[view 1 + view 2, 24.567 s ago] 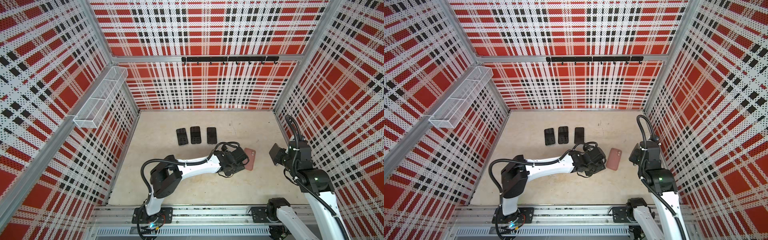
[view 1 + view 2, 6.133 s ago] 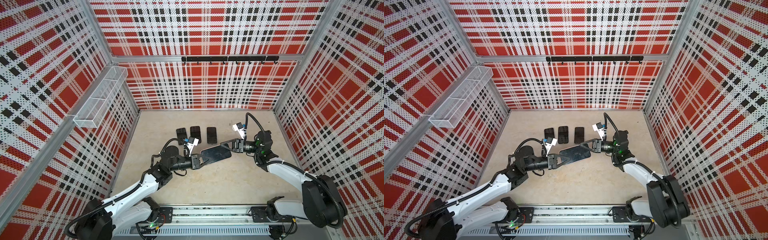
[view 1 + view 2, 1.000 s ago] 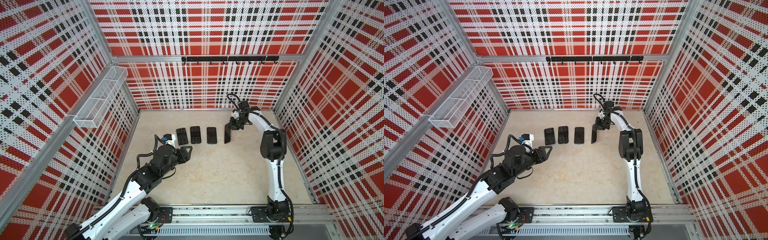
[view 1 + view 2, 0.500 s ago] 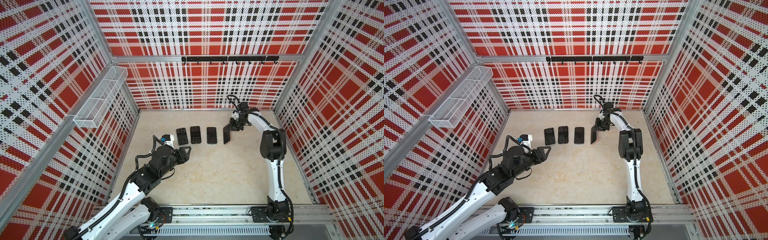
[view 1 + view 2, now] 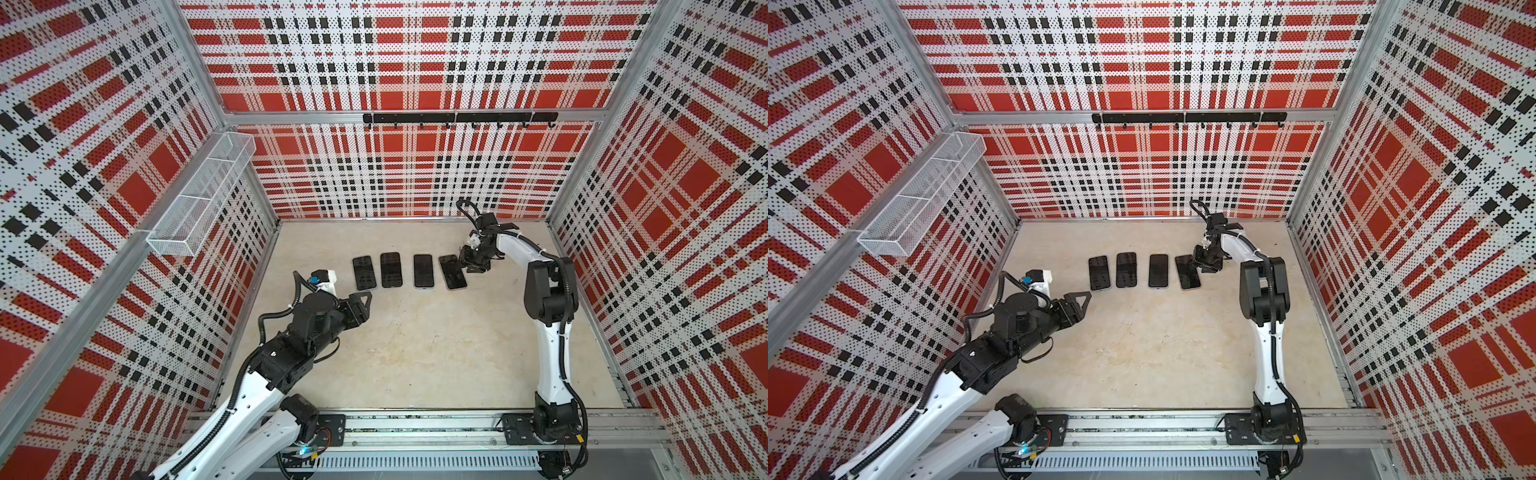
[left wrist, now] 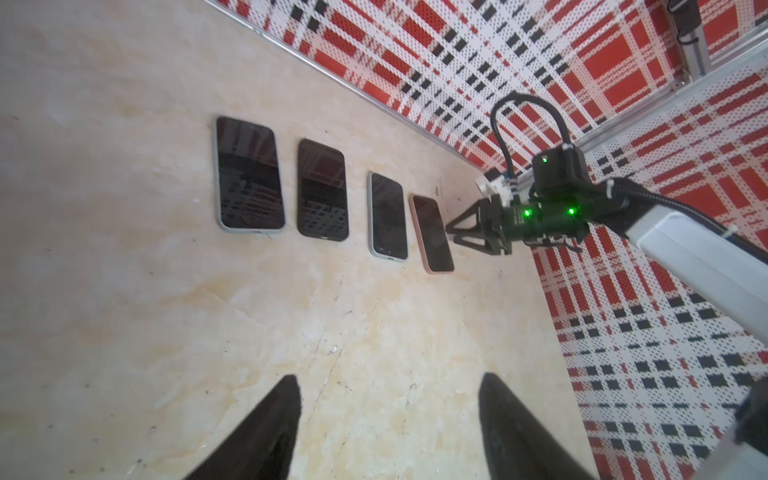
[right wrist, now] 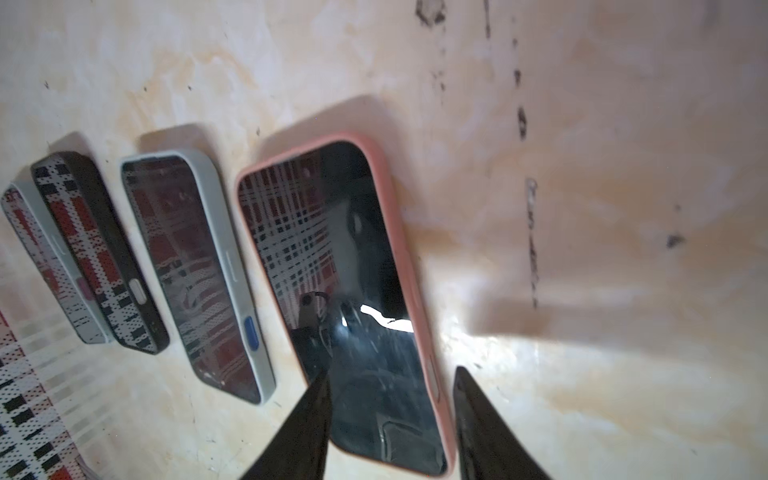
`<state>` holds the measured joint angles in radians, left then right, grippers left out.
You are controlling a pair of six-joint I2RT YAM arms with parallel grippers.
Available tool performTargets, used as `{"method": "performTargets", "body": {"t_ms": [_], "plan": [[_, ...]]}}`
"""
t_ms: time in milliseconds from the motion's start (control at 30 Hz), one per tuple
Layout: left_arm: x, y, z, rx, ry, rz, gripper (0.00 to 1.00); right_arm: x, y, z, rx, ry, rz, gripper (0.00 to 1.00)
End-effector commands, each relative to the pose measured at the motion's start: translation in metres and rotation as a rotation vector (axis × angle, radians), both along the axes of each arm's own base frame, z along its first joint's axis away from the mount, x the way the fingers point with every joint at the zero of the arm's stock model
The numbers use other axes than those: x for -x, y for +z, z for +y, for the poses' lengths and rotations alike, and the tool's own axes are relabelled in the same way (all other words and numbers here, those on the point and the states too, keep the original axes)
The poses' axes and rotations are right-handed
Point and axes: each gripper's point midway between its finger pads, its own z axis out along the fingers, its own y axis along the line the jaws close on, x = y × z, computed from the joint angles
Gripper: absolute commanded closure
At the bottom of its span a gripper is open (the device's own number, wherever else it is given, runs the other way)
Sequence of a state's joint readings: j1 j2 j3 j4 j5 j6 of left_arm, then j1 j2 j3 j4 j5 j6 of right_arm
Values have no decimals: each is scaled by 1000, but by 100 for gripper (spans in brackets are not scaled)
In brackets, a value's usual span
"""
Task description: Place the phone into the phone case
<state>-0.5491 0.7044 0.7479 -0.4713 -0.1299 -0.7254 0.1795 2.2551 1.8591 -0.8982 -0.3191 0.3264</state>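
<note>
The table [image 5: 415,353] carries a row of four near its far side. Three other phones [image 5: 390,270] lie parallel. The phone [image 5: 452,272] closes the row at the right, flat, screen up, a little slanted. In the right wrist view the pink phone case [image 7: 399,232] wraps its whole edge, so I judge the fitting as done. What is left seems only to draw the arms away.

The right arm [image 5: 540,299] stretches far forward and bends down to the phone's near end. The right gripper [image 5: 467,264] hangs low just beside that end with its fingers [image 7: 299,424] parted, one over the screen and one past the pink rim, clamping nothing. Whether a tip touches the glass I cannot tell. The left arm [image 5: 291,353] stays well apart from the phone. The left gripper [image 6: 389,377] points toward the row, spread wide and empty.
</note>
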Motion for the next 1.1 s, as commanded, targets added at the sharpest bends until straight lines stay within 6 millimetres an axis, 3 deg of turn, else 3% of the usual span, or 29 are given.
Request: {"method": "performTargets", "body": {"t_ms": [0,167,367,533,700,767,833,900,1033,1067], "plan": [[-3,21,39,-115,137,-66,18,-5,45,-16,54,-10,-140,47],[-9,30,77,-243,269,-105,8,9,69,-44,116,-27,-216,41],[-19,20,112,-362,370,-105,1,36,100,-89,186,-83,-370,40],[-36,-13,137,-515,433,-143,0,73,116,-132,415,-66,-653,37],[-47,-57,170,-604,559,-221,0,114,124,-148,556,-94,-1032,36],[-49,-77,189,-588,625,-199,0,126,113,-155,570,-146,-1076,33],[-54,-90,201,-575,673,-160,0,127,98,-153,536,-163,-1095,33],[-69,-98,197,-603,627,-155,0,120,90,-146,488,-164,-1136,33],[-98,-110,185,-570,551,-196,0,99,95,-142,449,-168,-1235,32],[-105,-110,183,-567,539,-217,0,95,84,-142,432,-162,-1213,34]]}}
